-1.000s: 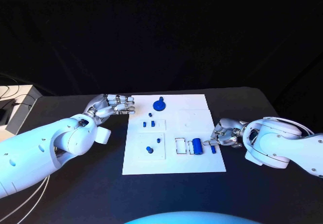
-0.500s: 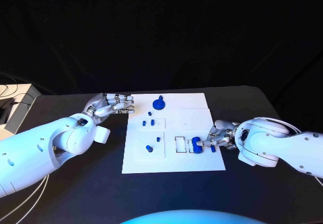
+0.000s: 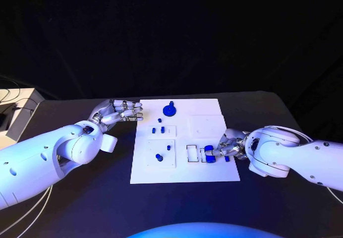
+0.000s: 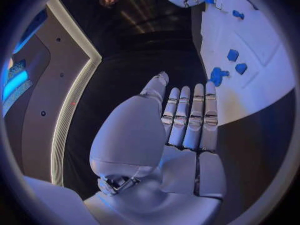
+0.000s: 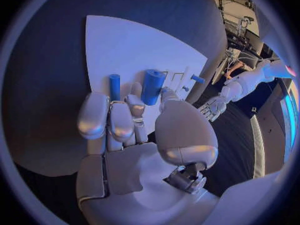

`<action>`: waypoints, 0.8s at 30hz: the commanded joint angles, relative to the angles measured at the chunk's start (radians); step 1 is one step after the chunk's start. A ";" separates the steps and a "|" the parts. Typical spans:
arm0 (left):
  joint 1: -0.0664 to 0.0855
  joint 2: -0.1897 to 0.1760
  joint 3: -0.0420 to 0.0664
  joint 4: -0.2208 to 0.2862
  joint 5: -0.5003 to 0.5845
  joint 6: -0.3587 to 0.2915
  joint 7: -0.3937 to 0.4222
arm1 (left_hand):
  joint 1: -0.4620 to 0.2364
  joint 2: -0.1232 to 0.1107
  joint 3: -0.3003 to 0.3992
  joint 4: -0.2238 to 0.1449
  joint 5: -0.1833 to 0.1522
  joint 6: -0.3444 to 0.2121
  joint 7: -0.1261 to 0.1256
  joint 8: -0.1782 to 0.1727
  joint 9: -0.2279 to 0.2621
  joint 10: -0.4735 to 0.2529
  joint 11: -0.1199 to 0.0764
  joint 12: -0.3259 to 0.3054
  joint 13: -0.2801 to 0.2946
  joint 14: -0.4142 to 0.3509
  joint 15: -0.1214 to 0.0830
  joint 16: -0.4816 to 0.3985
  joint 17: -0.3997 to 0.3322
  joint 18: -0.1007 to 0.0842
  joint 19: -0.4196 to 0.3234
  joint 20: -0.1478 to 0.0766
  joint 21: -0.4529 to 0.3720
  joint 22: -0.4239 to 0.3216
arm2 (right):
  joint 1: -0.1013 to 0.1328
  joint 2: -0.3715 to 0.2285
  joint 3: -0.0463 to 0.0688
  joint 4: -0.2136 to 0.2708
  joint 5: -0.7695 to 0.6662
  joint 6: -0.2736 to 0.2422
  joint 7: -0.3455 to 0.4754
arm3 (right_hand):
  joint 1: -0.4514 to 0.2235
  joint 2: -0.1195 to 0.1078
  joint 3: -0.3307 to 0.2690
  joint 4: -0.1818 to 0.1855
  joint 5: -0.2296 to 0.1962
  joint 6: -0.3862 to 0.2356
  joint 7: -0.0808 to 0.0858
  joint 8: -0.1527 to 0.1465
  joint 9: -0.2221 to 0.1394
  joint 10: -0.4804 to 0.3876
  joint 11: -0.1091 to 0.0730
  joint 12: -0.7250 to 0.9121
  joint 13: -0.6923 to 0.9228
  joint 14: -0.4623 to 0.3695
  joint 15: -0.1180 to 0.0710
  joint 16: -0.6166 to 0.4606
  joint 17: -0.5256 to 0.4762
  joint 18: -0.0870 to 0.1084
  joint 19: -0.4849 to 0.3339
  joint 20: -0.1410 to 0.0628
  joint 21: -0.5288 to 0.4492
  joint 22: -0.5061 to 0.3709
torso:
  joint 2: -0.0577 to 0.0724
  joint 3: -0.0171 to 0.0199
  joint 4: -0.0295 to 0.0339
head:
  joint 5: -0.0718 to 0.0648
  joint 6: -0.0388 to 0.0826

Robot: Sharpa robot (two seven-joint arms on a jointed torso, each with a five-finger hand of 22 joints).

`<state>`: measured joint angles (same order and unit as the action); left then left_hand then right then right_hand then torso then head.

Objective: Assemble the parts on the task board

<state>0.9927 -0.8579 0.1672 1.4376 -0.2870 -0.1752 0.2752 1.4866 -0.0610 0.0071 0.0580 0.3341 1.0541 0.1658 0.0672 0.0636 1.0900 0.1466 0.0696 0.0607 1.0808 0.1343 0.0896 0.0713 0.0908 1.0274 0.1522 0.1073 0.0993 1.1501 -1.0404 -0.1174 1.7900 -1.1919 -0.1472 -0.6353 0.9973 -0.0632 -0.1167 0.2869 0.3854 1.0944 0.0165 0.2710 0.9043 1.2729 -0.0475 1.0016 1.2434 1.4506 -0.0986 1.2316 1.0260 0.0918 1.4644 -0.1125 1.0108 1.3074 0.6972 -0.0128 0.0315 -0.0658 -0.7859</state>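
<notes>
The white task board (image 3: 214, 173) lies mid-table. A thick blue cylinder (image 3: 208, 150) lies on its right side, next to a white slot frame (image 3: 192, 153). My right hand (image 3: 230, 143) holds thumb and a finger either side of the cylinder, not yet gripping it, low over the board. A thin blue rod (image 5: 114, 87) lies just past those fingers (image 5: 133, 105). My left hand (image 3: 117, 112) hovers off the board's far left corner, fingers (image 4: 190, 117) straight and holding nothing. A blue round knob (image 3: 169, 111) and several small blue pegs (image 3: 158, 158) stand on the board's left half.
A white box (image 3: 19, 105) with cables sits at the table's far left edge. Bare black table (image 3: 85, 198) runs along the board's front and left sides.
My right hand has slid a little left over the board and its fingers have not yet closed round the thick cylinder. The left hand has stayed where it was.
</notes>
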 commanded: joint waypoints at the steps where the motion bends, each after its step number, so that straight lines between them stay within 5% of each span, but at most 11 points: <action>1: -0.001 -0.001 0.001 0.002 0.005 0.015 0.000 | -0.003 0.009 -0.002 0.002 0.004 -0.004 0.001 -0.003 0.000 -0.006 0.000 -0.004 -0.001 -0.007 0.000 0.005 0.000 0.004 0.000 0.005 0.002 -0.002 | -0.002 0.008 0.000 -0.008 -0.025 0.010 -0.006 | 0.006 -0.008 0.004 -0.002 -0.012 0.000 -0.003 0.004 0.004 0.005 -0.002 -0.004 0.000 0.000 -0.007 0.003 0.000 -0.016 0.065 -0.006 0.004 0.134 | 0.000 0.0002 0.0009 | 0.001 -0.001; 18: -0.001 -0.008 0.001 0.006 0.005 0.011 0.000 | -0.011 0.009 -0.011 0.016 0.003 -0.006 0.003 -0.003 0.000 -0.008 0.002 -0.004 -0.001 -0.009 0.001 0.007 0.000 0.004 0.000 0.006 0.001 -0.004 | -0.025 0.048 -0.003 -0.037 -0.051 0.033 -0.004 | 0.036 -0.005 0.001 -0.012 -0.018 -0.003 -0.004 0.012 0.016 0.001 -0.002 -0.007 -0.002 0.000 -0.007 0.001 0.001 -0.017 0.064 -0.006 0.004 0.134 | 0.000 0.0010 -0.0013 | 0.014 -0.005; 24: -0.001 -0.008 0.001 0.007 0.005 0.012 -0.001 | -0.011 0.009 -0.011 0.016 0.003 -0.006 0.003 -0.003 0.000 -0.008 0.002 -0.004 -0.001 -0.009 0.001 0.007 0.000 0.004 0.000 0.006 0.001 -0.004 | -0.027 0.050 -0.003 -0.039 -0.063 0.036 -0.003 | 0.053 0.026 -0.022 -0.052 0.003 -0.006 -0.004 0.014 0.019 0.000 -0.002 -0.006 -0.004 0.000 -0.006 0.002 0.003 -0.017 0.063 -0.006 0.006 0.135 | 0.001 0.0013 -0.0022 | 0.014 -0.008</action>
<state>0.9923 -0.8664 0.1672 1.4412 -0.2867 -0.1755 0.2705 1.4799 -0.0543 -0.0040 0.0691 0.3340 1.0541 0.1657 0.0672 0.0636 1.0901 0.1465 0.0696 0.0607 1.0808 0.1343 0.0929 0.0713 0.0910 1.0274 0.1521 0.1073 0.0970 1.1306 -0.9927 -0.1156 1.7547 -1.2352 -0.1422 -0.6351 1.0442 -0.0513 -0.1403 0.2398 0.3822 1.0962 0.0154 0.2834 0.9250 1.2730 -0.0472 0.9974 1.2409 1.4505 -0.0985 1.2315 1.0278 0.0919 1.4643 -0.1123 1.0107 1.3079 0.6976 -0.0116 0.0300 -0.0510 -0.7924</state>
